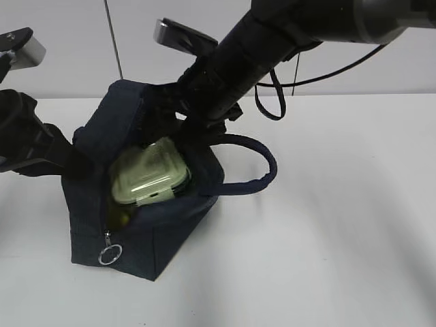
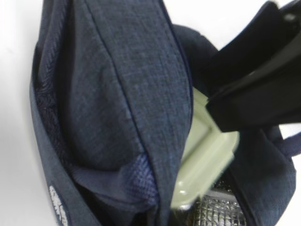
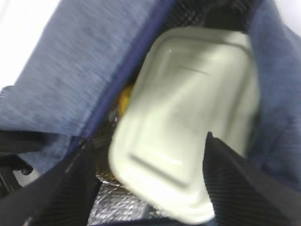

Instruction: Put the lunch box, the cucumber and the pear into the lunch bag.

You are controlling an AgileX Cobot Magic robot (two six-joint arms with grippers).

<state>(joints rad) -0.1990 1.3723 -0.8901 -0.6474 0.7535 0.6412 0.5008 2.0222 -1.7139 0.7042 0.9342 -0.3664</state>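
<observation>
The navy lunch bag [image 1: 170, 231] stands open at centre left. The lunch box [image 1: 150, 178], with its sage-green lid up, lies tilted in the bag's mouth. It also shows in the left wrist view [image 2: 207, 160] and the right wrist view [image 3: 188, 117]. My right gripper [image 3: 150, 188] reaches down into the bag from behind. It is open, with its black fingers [image 3: 244, 188] either side of the box's near corner. A yellow bit of the pear [image 3: 123, 101] shows under the box. The cucumber is hidden. My left gripper [image 1: 71, 162] pinches the bag's left edge [image 2: 117, 94].
The bag's padded loop handle [image 1: 262, 167] sticks out to the right. The metal zipper ring [image 1: 110, 254] hangs at the front corner. Silver foil lining [image 3: 122, 207] shows below the box. The white table [image 1: 340, 238] runs around the bag.
</observation>
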